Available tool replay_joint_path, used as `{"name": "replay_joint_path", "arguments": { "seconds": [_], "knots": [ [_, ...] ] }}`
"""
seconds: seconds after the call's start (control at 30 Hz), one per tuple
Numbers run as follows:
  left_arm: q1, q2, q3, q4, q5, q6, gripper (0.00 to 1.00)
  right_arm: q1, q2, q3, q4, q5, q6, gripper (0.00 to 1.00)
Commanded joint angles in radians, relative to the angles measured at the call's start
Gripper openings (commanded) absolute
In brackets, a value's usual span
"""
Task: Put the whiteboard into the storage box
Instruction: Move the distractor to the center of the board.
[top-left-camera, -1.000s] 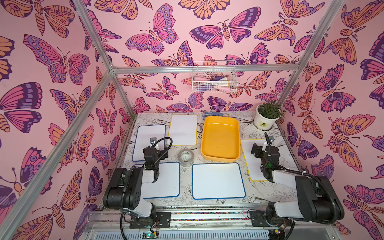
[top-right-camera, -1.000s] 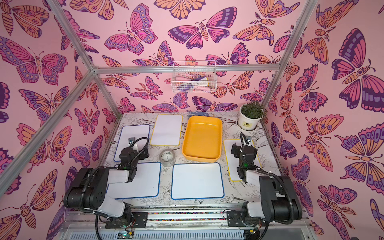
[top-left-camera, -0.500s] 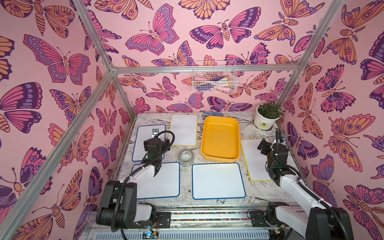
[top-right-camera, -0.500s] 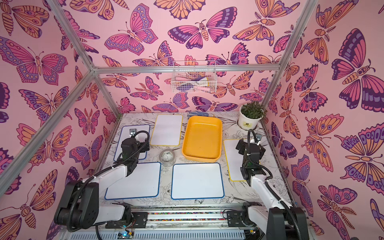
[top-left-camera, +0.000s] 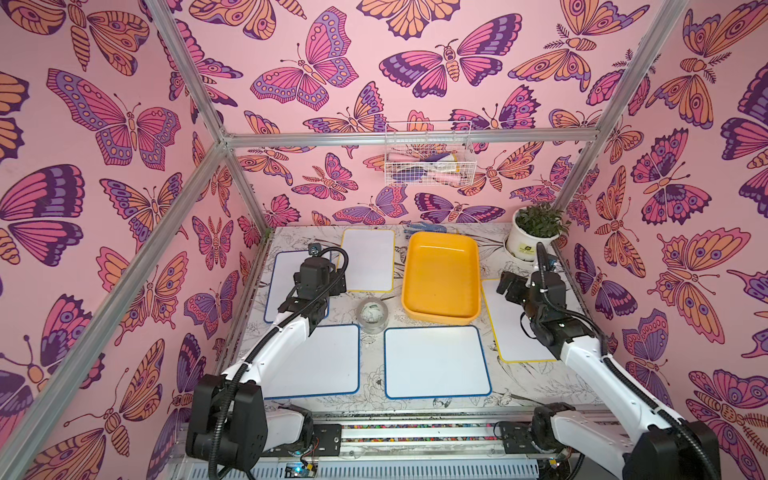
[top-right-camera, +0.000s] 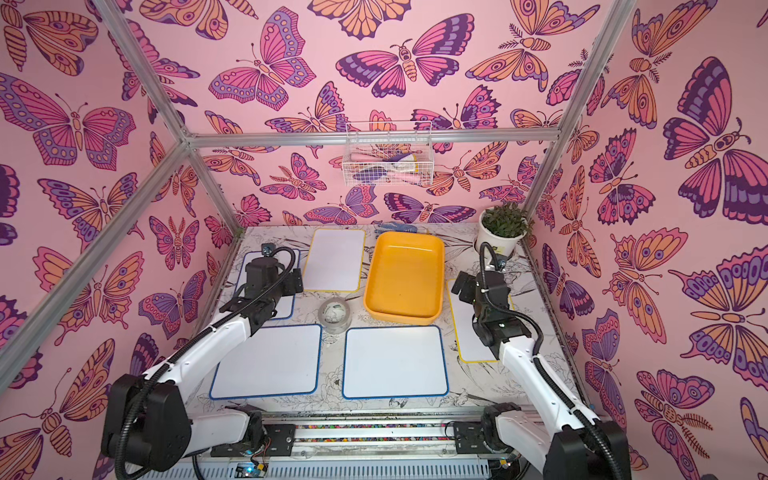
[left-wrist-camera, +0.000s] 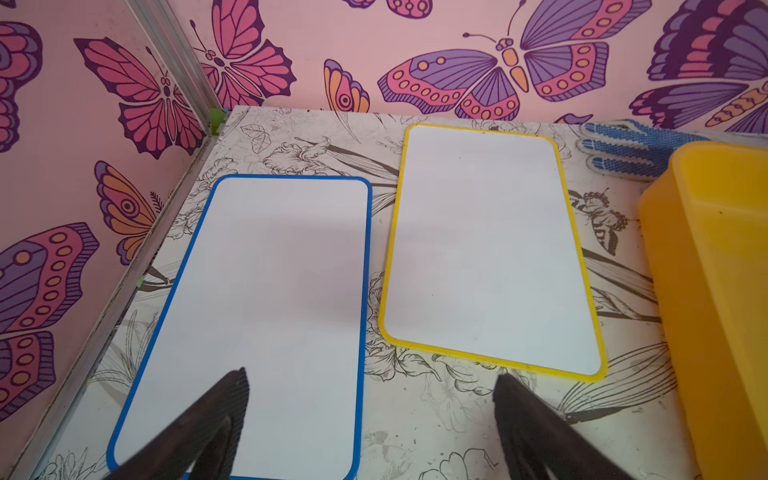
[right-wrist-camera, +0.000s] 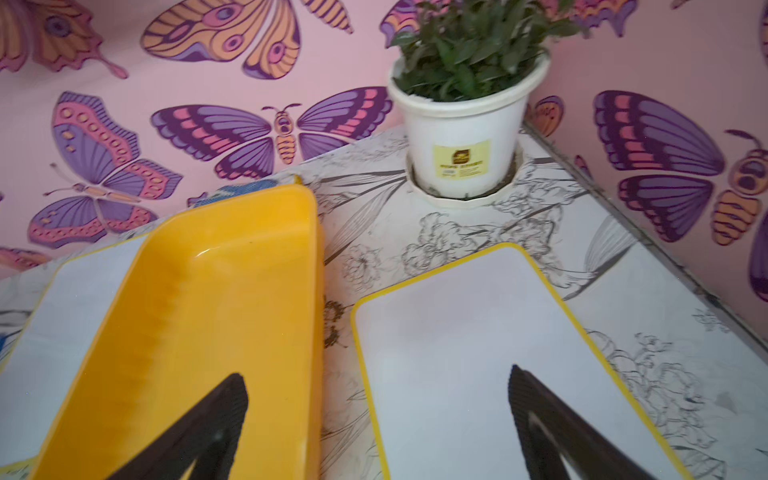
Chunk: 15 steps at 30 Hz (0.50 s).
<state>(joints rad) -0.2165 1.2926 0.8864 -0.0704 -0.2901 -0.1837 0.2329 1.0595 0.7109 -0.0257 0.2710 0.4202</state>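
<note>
Nothing stowed yet. Nearest, flat on the table (top-left-camera: 536, 384), a blue-rimmed whiteboard (top-left-camera: 328, 361) at 7 o'clock, its twin (top-left-camera: 436, 361) at 5. A clear jar (top-left-camera: 372, 316) sits dead centre, likely in their path. The left gripper (left-wrist-camera: 370, 374) hangs by the 9 o'clock board (left-wrist-camera: 266, 291), the right gripper (right-wrist-camera: 377, 372) by the 3 o'clock board (right-wrist-camera: 478, 353), both with fingers spread, empty. The storage box (top-left-camera: 440, 270) at 12 is bare; a potted plant (top-left-camera: 530, 237) stands at 2.

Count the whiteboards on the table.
5: far-left blue whiteboard, under the left arm; far yellow whiteboard beside the storage box; near-left blue whiteboard; near-centre blue whiteboard; right yellow whiteboard, under the right arm. None looks hidden.
</note>
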Motion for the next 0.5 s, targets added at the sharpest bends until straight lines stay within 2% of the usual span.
{"name": "replay_joint_path", "arguments": {
  "seconds": [0.0,0.2,0.43,0.47],
  "knots": [
    [-0.007,-0.053,0.039,-0.136,0.02,-0.07,0.94,0.093,0.033,0.077,-0.081,0.041,0.022,1.0],
    [-0.008,-0.059,0.14,-0.361,0.058,-0.113,0.94,0.269,0.095,0.133,-0.081,0.128,0.039,1.0],
    [-0.007,-0.03,0.18,-0.537,0.21,-0.162,0.95,0.408,0.208,0.214,-0.124,0.172,0.078,1.0],
    [-0.007,0.006,0.177,-0.55,0.236,-0.166,0.95,0.422,0.223,0.221,-0.129,0.173,0.085,1.0]
  ]
}}
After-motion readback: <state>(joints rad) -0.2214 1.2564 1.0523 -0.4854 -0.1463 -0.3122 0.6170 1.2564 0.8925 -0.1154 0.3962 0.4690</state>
